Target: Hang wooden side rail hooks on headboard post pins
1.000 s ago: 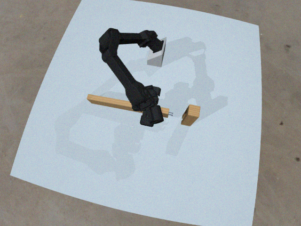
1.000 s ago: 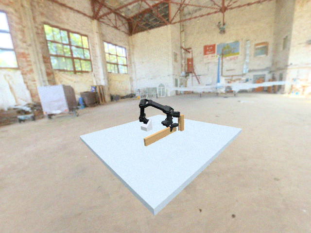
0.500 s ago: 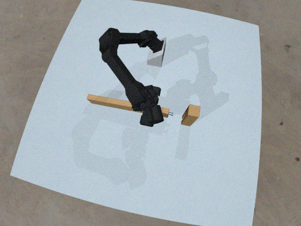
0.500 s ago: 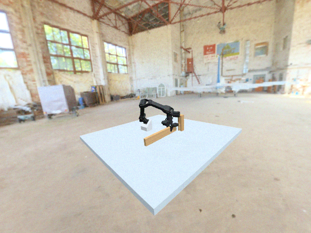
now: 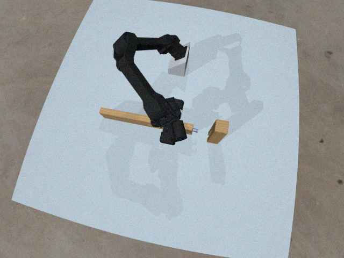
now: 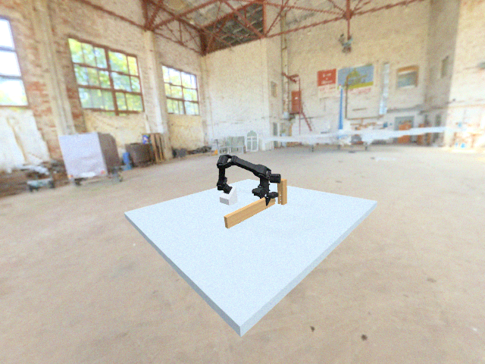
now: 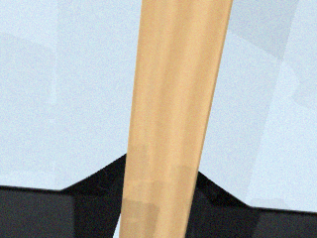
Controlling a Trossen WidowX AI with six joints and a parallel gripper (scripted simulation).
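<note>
The wooden side rail [image 5: 124, 117] [image 6: 246, 212] [image 7: 173, 99] stands on its narrow edge. My gripper [image 6: 267, 199] [image 7: 154, 159] is shut on it near its hook end; the top view hides the fingers under the arm. The two steel hooks [image 5: 195, 129] stick out of the rail's end towards the post, with a gap between. A shadow set off from that end shows it raised. The rail's far end is low, at or close to the table. The headboard post [image 5: 222, 126] [image 6: 284, 192] stands upright; its slot side faces the hooks. The pins are not distinguishable.
The arm's pale wedge-shaped base [image 5: 177, 68] [image 6: 226, 200] stands on the light blue table [image 5: 83, 194] [image 6: 242, 274], behind the rail in the top view. The arm arches from it over the rail. Shadows of the arm, rail and post fall across the table.
</note>
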